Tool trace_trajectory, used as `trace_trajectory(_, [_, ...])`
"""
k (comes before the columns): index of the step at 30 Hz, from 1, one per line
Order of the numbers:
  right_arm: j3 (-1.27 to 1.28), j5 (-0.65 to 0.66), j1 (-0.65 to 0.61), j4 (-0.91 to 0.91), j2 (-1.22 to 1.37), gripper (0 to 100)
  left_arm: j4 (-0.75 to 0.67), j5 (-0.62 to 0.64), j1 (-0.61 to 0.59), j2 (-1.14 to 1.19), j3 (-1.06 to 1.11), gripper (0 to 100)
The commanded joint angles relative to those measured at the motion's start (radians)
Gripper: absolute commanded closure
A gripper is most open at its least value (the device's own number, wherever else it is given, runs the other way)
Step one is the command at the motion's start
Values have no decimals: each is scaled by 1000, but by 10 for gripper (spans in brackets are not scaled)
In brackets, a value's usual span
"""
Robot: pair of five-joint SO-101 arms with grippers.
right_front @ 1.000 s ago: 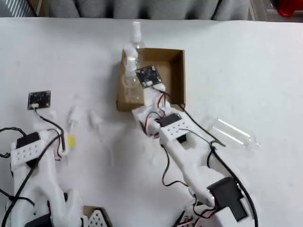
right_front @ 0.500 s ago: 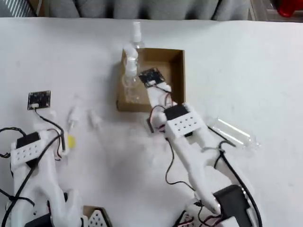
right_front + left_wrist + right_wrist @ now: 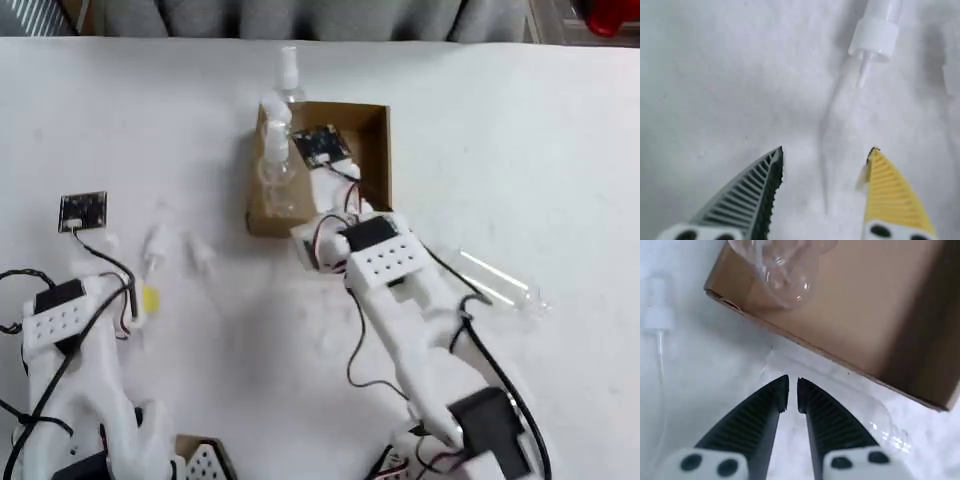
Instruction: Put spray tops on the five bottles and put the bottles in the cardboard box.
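- Left gripper [image 3: 826, 151]: jaws apart, low over table, spray top [image 3: 875, 37] near.
- Right gripper [image 3: 792, 383]: jaws together, above clear bottle [image 3: 850, 397] lying beside cardboard box [image 3: 855, 315].

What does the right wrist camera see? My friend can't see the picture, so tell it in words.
The right gripper, its black fingers almost together, hangs over a clear bottle lying on the white table beside the cardboard box. A second bottle is inside the box, and a spray top lies on the table.
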Motion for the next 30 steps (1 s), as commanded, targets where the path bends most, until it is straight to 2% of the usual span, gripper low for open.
trace_trajectory(1, [-55,-11,-13,-81,61,982,-21,-9,10,-38,-3,744])
trace_trajectory(10, [-60,-3,-2,-182,145,982,-21,-9,10,-38,-3,744])
trace_trajectory(16, [-55,-2,-7,-176,173,982,-21,-9,10,-38,-3,744])
trace_trajectory(20, [-55,6,-16,-113,174,982,-21,-9,10,-38,-3,744])
trace_trajectory(24, [-55,95,-50,-35,166,982,-21,-9,10,-38,-3,744])
trace_trajectory(30, [-63,114,-36,82,163,982,-21,-9,10,-38,-3,744])
